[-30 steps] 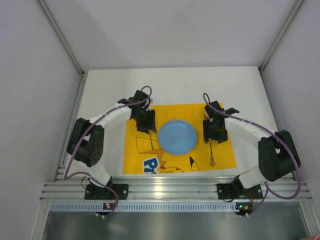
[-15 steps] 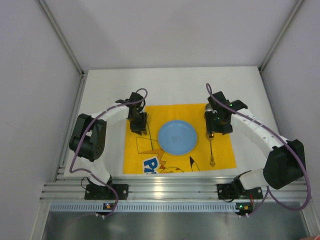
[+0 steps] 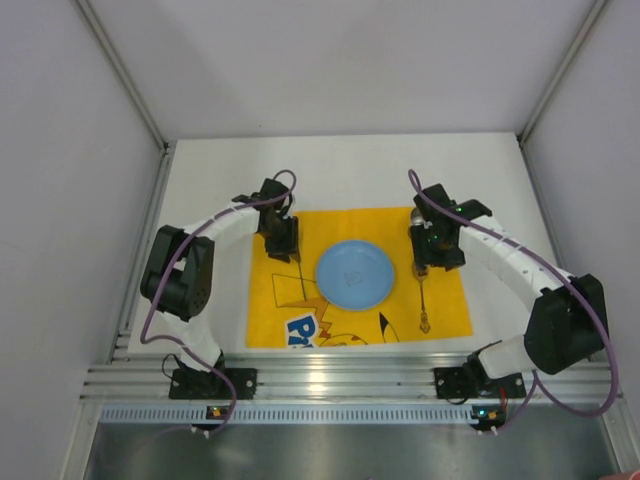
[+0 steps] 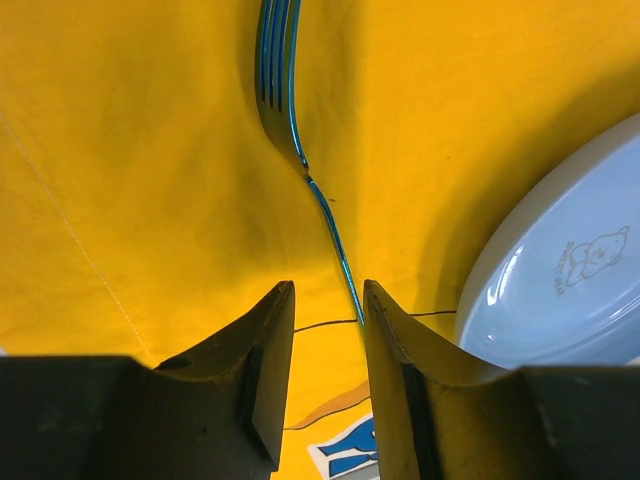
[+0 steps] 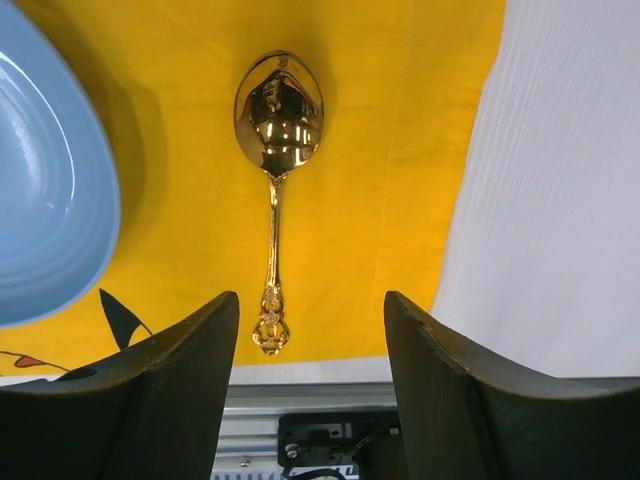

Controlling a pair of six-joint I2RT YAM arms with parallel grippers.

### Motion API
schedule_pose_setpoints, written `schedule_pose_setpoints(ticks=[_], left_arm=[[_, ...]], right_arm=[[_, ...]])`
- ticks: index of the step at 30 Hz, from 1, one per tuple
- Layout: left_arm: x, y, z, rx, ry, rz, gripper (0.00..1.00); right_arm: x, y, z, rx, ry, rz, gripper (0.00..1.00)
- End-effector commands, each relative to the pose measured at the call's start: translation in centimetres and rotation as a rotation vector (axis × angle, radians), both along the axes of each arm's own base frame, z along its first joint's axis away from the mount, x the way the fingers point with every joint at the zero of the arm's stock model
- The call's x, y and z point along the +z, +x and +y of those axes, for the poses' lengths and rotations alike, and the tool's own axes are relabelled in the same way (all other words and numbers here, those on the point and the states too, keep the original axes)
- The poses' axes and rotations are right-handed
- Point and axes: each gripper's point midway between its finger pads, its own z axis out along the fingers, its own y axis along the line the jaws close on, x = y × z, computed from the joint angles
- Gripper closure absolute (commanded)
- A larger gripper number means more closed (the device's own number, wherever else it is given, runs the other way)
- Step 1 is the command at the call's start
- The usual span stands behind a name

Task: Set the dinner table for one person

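On the white dinner table (image 3: 220,180) lies a yellow printed placemat (image 3: 265,320) with a light blue plate (image 3: 355,273) in its middle. A blue fork (image 4: 282,85) lies flat on the mat left of the plate, with its handle running past the tip of my left gripper's right finger. My left gripper (image 4: 328,290) is open by a narrow gap, with only the mat between its jaws. A gold spoon (image 5: 276,120) lies flat on the mat right of the plate. My right gripper (image 5: 312,300) is wide open and empty, hovering above the spoon.
The silver aluminium rail (image 3: 330,380) runs along the near edge, with both arm bases on it. Grey walls enclose the table on the left, right and far sides. Bare white tabletop (image 5: 560,200) lies right of the mat.
The left gripper has come down slightly, and the right gripper has risen and shifted slightly toward the far side. The fork, spoon and plate lie where they were.
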Motion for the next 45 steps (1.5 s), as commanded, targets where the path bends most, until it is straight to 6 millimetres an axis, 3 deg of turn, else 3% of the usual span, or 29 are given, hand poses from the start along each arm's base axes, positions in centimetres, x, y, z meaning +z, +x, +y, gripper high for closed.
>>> schedule_pose_setpoints(ticks=[1,9,17,23,30,34,39,41,43,44,45], left_arm=[[1.3,1.1,-1.2,-0.011,-0.032,-0.048,0.61],[-1.8,0.7,-2.2,-0.059,0.031,0.001,0.66],[-1.7,1.0,-1.3,-0.018,0.122,0.008,1.0],[0.3,0.7,0.2,0.003,0.181,-0.025,1.0],[3.3,-1.2,1.4,0.069,0.187,-0.035,1.0],[2.6,-4.3,1.7,0.115,0.171,-0.003,1.0],[0.8,-6.7,1.0,0.1,0.148,0.03,1.0],[0.0,-6.8,1.0,0.094,0.148,0.033,0.94],[-0.2,-6.6,1.0,0.089,0.162,0.037,0.8],[-0.2,-6.8,1.2,0.09,0.175,0.045,0.62],[-0.1,-6.8,1.2,0.09,0.178,0.045,0.51]], right_arm=[[-0.3,0.2,0.2,0.023,-0.016,-0.009,0.4],[-0.5,0.3,0.1,0.031,-0.018,-0.014,0.41],[-0.2,0.4,0.1,0.028,-0.008,-0.03,0.42],[0.3,0.7,0.3,0.035,-0.001,-0.041,0.42],[1.3,1.2,1.1,0.049,0.036,-0.052,0.43],[1.9,1.4,2.1,0.047,0.085,-0.058,0.42],[2.0,1.6,3.0,0.046,0.131,-0.064,0.4],[1.9,1.7,3.2,0.05,0.142,-0.067,0.4],[1.7,1.8,3.5,0.054,0.156,-0.066,0.39],[1.6,1.7,3.7,0.056,0.166,-0.062,0.38],[1.4,1.7,3.8,0.057,0.174,-0.065,0.37]])
